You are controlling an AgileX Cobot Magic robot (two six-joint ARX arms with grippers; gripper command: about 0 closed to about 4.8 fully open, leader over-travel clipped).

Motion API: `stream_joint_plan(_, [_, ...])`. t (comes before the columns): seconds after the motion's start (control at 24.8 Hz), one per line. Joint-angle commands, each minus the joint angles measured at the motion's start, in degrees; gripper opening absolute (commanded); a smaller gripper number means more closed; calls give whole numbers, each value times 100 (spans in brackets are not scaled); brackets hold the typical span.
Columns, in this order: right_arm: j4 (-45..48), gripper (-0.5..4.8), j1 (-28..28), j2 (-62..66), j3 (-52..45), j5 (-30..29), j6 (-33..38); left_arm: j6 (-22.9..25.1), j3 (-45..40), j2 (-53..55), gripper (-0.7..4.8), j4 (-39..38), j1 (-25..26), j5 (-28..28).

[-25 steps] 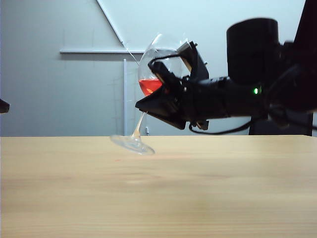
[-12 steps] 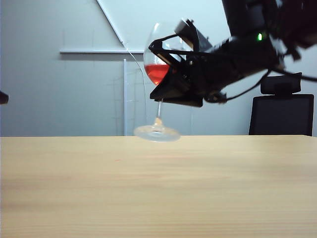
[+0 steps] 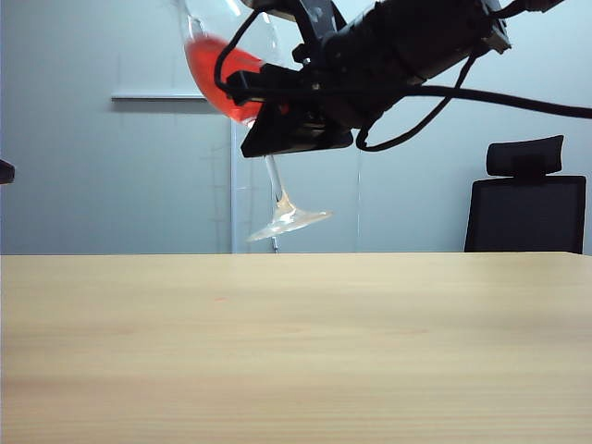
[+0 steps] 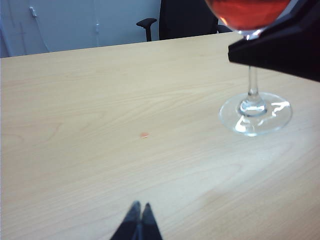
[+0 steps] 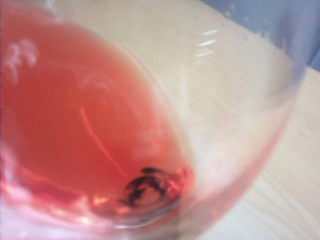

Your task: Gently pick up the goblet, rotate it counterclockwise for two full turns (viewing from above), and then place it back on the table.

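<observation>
The goblet (image 3: pixel 242 102), a tall clear glass with red-orange liquid, thin stem and round flat foot, hangs tilted above your light beige wood-grain table (image 3: pixel 296 351), foot clear of it. Far left, your left gripper (image 4: pixel 137 220) hovers low over the table, jaws closed on nothing. Your right gripper (image 3: pixel 277 102), up high, is clamped around the goblet's stem, just under the bowl, near a black office chair (image 3: pixel 527 208).

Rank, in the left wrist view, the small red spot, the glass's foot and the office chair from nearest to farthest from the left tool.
From the shut left tool:
1. Red spot, on the table just ahead.
2. Goblet foot, off to one side.
3. Office chair, beyond the table's far edge.
</observation>
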Motion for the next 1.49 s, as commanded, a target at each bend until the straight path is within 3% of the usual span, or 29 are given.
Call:
stream_joint_plan(0.04, [1014,-5,146,-68,-151,168,-87,37,13,2,-5,57,-4,2])
stream_joint_plan(0.24, [2164,-5,219,-68,-614,157,31,37,13,2,-5,57,-4,2])
stream_joint_plan(0.73, [4771,-5,136,-66,-1930,310,1552,37,13,2,-5,59,-4,0])
stream_joint_plan(1.21, [4533,-5,-422,-46,-1991,109,3056,37,13,2,-5,59,-4,2])
stream_joint_plan(1.37, [4197,-5,-640,-44,-1985,70,3213,37,13,2,-5,57,-4,2])
stream_joint_plan(1.49, [3659,-5,-844,-44,-1845,-275,3215,37,13,2,-5,57,-4,2])
